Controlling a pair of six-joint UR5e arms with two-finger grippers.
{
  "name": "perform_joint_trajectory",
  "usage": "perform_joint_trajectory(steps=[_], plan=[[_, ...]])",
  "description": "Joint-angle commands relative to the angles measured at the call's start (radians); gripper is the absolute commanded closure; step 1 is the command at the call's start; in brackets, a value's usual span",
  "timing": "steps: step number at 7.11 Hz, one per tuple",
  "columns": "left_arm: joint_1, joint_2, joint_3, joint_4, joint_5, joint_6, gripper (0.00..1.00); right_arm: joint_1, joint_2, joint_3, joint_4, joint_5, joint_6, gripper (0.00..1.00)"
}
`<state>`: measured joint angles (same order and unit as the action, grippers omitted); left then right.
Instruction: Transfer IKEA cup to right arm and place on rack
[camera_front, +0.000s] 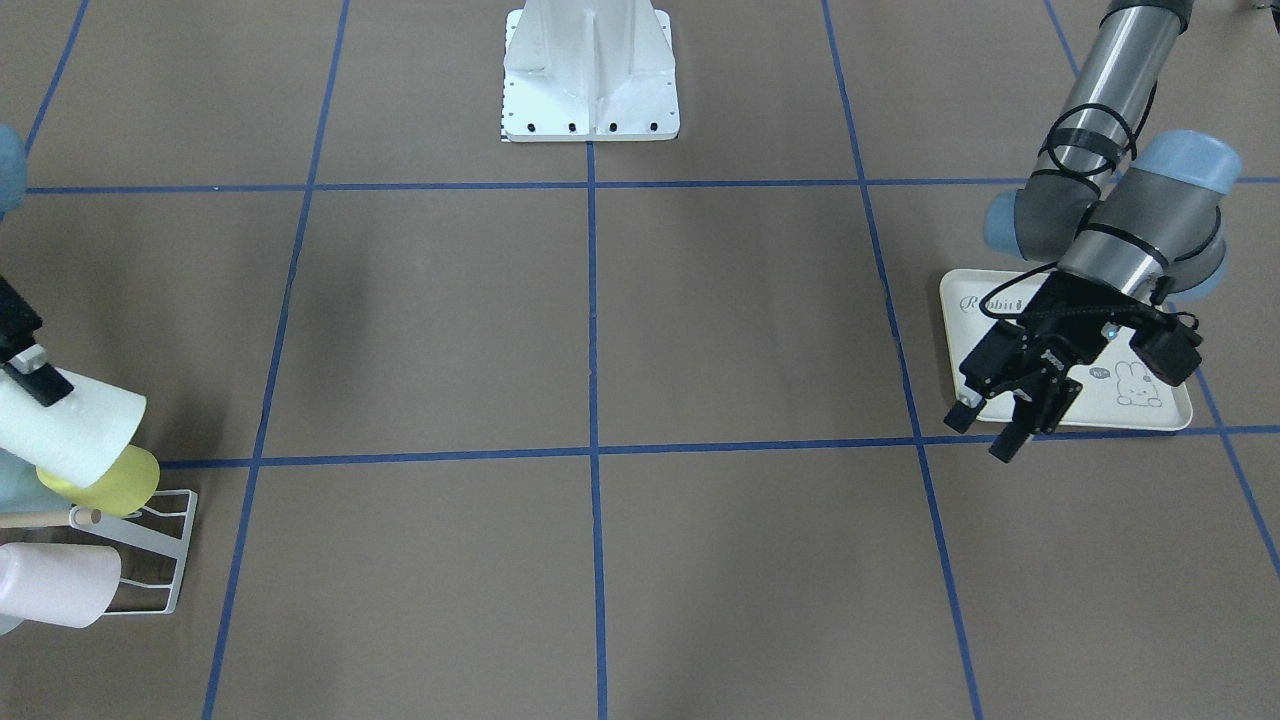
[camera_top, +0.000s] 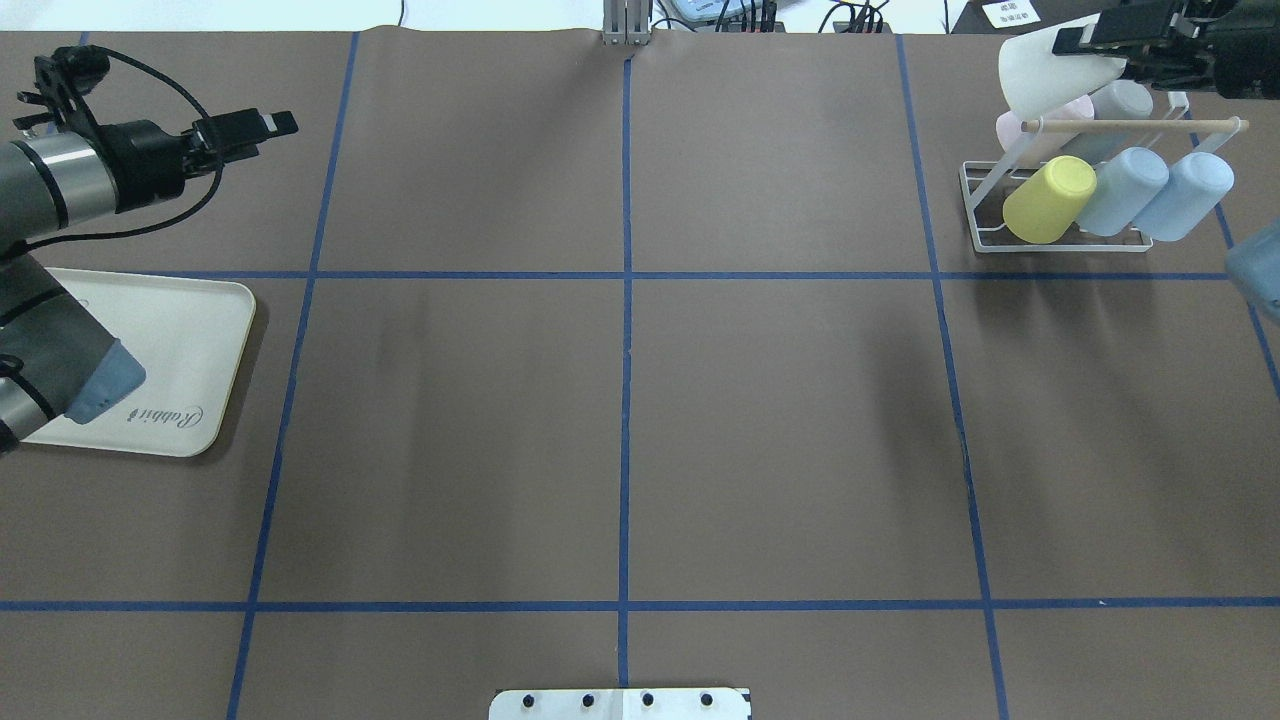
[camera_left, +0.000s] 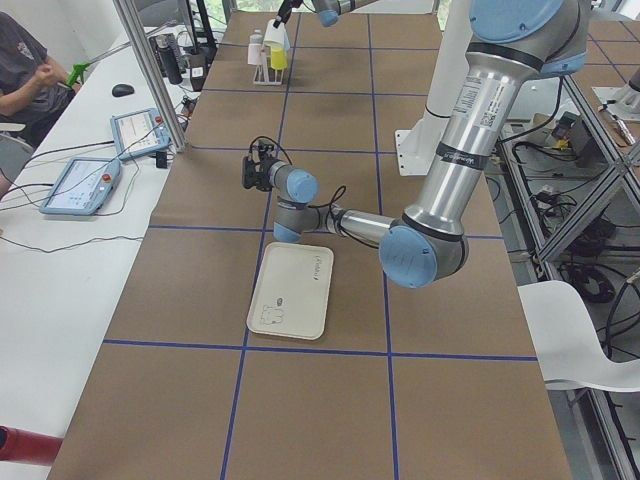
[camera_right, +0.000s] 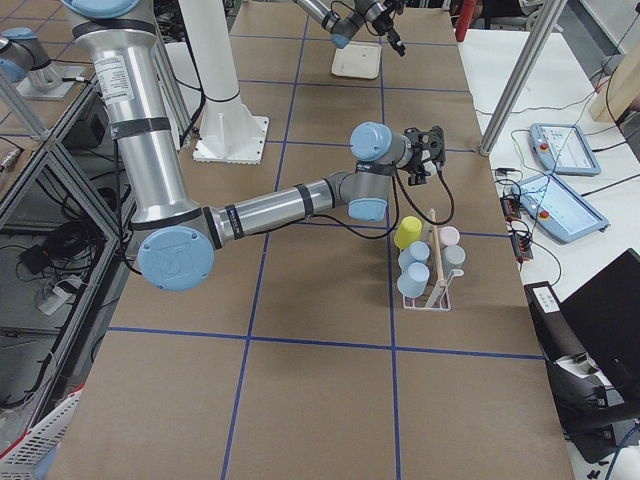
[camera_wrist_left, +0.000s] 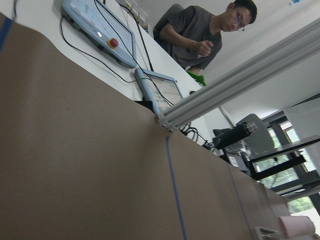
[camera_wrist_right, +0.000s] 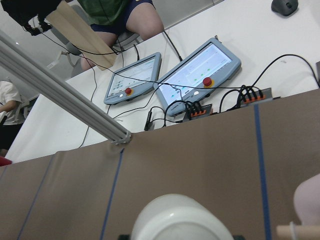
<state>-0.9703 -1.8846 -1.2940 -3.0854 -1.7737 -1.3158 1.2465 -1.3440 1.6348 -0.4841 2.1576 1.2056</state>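
Overhead exterior | right claw (camera_top: 1080, 42) clamped on white cup (camera_top: 1045, 80) | cup tilted, wide end away from claw, just over rack's (camera_top: 972, 200) far row; prong contact unclear | left claw (camera_front: 985, 430) spread, empty, well apart

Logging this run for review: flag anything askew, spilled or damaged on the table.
Nothing stands out. The coloured plastic cups lean on the prongs of the small white wire rack, the right end effector grips a white plastic cup over them, and the cream rabbit-print tray lies flat. No spill or damage shows.
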Motion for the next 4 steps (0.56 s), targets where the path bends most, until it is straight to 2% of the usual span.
perform_joint_trajectory(steps=[1,3,4], plan=[[-0.103,0.021,-0.005,0.171,-0.001,0.246,0.00,0.089,0.011,-0.001,-0.223,-0.001,-0.276,0.67],[-0.177,0.044,-0.030,0.330,-0.001,0.476,0.00,0.134,0.058,-0.010,-0.438,-0.004,-0.482,0.68],[-0.218,0.045,-0.050,0.421,-0.027,0.554,0.00,0.149,0.103,-0.086,-0.490,-0.008,-0.520,0.68]])
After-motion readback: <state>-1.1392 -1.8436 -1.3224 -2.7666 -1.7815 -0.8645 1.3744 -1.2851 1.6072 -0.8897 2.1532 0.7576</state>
